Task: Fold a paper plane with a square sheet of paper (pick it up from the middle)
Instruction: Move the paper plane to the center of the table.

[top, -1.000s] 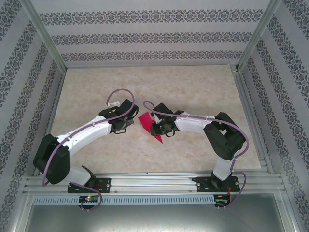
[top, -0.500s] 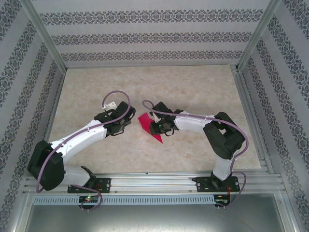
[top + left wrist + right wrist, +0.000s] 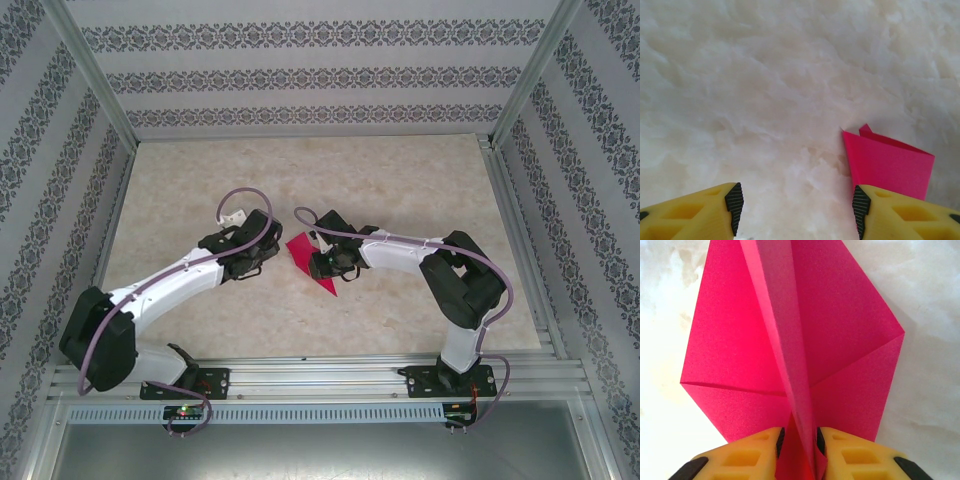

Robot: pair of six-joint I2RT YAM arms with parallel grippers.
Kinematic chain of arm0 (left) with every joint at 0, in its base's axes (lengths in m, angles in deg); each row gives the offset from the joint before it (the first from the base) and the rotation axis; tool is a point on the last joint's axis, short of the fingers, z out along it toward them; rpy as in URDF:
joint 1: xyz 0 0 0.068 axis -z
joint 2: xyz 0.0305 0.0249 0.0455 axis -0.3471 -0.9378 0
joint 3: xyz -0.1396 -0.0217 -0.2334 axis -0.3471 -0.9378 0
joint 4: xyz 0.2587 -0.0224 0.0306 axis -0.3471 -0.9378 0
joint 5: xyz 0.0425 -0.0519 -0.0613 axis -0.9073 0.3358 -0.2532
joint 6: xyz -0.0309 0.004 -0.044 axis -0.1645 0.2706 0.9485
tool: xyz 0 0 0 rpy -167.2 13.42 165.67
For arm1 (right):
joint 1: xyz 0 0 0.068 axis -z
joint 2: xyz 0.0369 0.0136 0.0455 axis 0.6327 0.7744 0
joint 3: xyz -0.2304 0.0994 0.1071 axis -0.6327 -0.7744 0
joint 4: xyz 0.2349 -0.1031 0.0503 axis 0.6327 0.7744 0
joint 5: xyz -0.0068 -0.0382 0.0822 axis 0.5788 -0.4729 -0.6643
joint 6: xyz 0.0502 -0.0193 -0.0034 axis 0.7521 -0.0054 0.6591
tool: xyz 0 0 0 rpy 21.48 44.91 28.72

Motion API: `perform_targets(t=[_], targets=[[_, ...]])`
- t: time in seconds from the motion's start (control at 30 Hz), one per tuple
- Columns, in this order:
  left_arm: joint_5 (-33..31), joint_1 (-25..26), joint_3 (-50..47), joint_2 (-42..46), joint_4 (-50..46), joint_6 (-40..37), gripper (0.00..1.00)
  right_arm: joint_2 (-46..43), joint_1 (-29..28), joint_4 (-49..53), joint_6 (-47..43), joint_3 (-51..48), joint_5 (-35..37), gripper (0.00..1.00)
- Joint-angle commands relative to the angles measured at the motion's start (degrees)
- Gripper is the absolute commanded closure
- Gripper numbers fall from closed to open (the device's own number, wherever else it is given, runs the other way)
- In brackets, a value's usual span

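The pink sheet of paper, folded into a kite-shaped paper plane (image 3: 302, 250) with a raised centre crease, lies on the marble table between the two arms. My right gripper (image 3: 798, 437) is partly open around that upright centre crease (image 3: 790, 355), and the flaps spread out flat on both sides. In the top view the right gripper (image 3: 322, 263) sits over the paper's right part. My left gripper (image 3: 795, 205) is open with nothing between its pads. It hovers just left of the paper's edge (image 3: 890, 165); its right finger (image 3: 900, 212) overlaps that edge. In the top view the left gripper (image 3: 266, 252) stands beside the paper.
The pale marble table top (image 3: 400, 180) stretches behind and to both sides of the arms. Patterned walls and an aluminium frame (image 3: 300, 375) enclose it.
My left gripper has opened. The right gripper and the paper have stayed where they were.
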Motion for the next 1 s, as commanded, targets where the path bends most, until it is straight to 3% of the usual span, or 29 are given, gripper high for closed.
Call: perform_targets(t=[0.0, 0.23, 0.5, 0.73, 0.97], targets=[[6.61, -1.17, 2.13, -4.71, 2.69, -1.56, 0.36, 0.29, -0.73, 0.26, -0.13, 0.72, 0.97, 0.74], [20.94, -4.36, 1.93, -12.08, 10.31, 0.53, 0.38, 0.83, -0.78, 0.48, -0.06, 0.6, 1.14, 0.73], [25.97, -5.52, 0.96, -14.52, 14.48, 1.85, 0.38, 1.17, -0.83, 0.08, 0.2, 0.73, 1.07, 0.73], [27.57, -5.62, 1.84, -17.22, 13.66, 3.09, 0.55, 1.25, -0.76, 0.39, 0.23, 1.04, 1.23, 0.73], [27.5, -5.62, 2.0, -17.92, 12.18, 2.72, 0.65, 1.27, -0.75, 0.39, 0.38, 0.87, 1.32, 0.73]])
